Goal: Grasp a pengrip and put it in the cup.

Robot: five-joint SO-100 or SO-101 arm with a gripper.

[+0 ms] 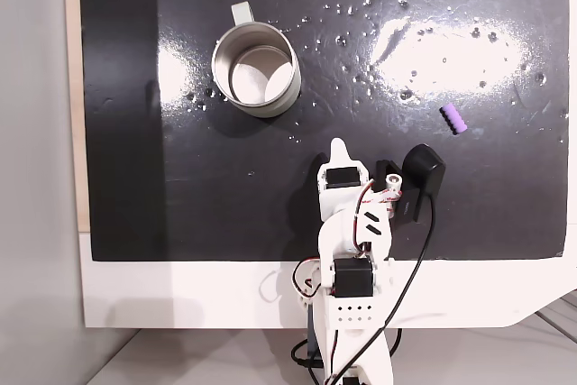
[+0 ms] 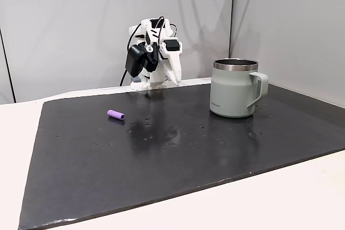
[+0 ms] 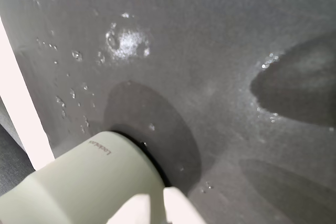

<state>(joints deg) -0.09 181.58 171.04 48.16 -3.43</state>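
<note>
Purple and ribbed, the pengrip (image 1: 453, 120) lies on its side on the black mat (image 1: 135, 178) covering the tabletop (image 1: 180, 295), well apart from the cup (image 1: 256, 69), which stands upright with its handle tab pointing away from the arm in a fixed view. In another fixed view the pengrip (image 2: 115, 115) rests left of the cup (image 2: 235, 88). The white end effector (image 3: 156, 203) has its fingertips almost together, holding nothing, just beside the cup's (image 3: 79, 182) pale green wall in the wrist view.
</note>
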